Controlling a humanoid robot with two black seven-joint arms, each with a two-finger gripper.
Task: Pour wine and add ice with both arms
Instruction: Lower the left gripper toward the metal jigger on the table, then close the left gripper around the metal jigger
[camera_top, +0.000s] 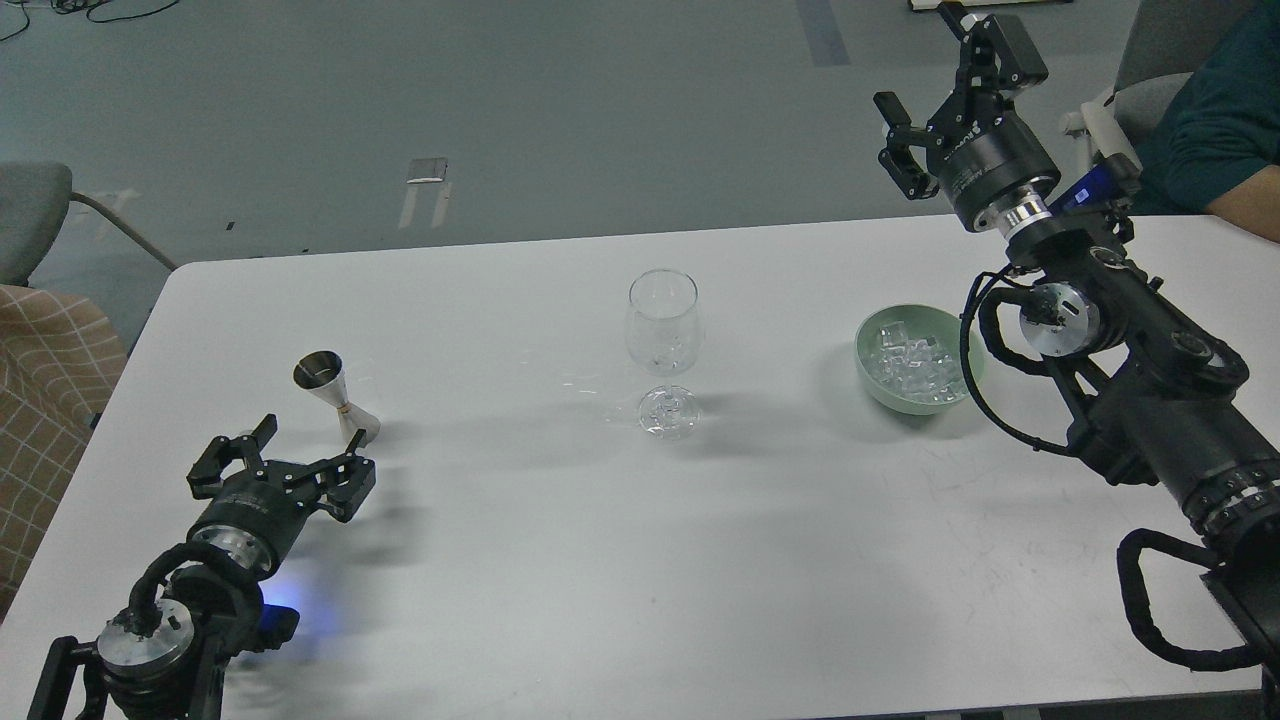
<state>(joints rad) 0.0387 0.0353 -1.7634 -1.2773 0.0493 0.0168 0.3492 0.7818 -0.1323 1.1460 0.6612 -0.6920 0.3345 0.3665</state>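
1. Wine: presumably in the steel jigger (335, 395), which stands on the left side of the table (560, 560). No liquid is visible from this angle, so I can't confirm there's any in it. It's narrow and tall on a small foot, so probably easy to knock over.
2. Ice (915, 365): clear cubes piled in the green bowl (872, 375) on the right side, just beside the right arm's elbow joint.
3. Wine glass (663, 350): upright mid-table, between jigger and bowl, well apart from both. It looks empty, so the task reads as not started.
4. Left gripper (300, 462): fingers spread, holding nothing, low over the table just in front of the jigger. Risk: one finger sits close to the jigger's base, so a slightly off approach would likely nudge or tip it before closing, and a small pour would be lost.
5. Right gripper (945, 115): raised high beyond the table's far edge, fingers apart, empty. Risk: the forearm and cable loop hang right next to the bowl, so swinging down could clip the rim and shove it or scatter cubes.
6. Cubes are slick and glassy; a two-finger pinch may squirt one out.
7. The glass is top-heavy on a thin stem. Either arm crossing centre could topple it.
8. A person's arm (1225, 130) is at the far right, near the right arm's swing path.
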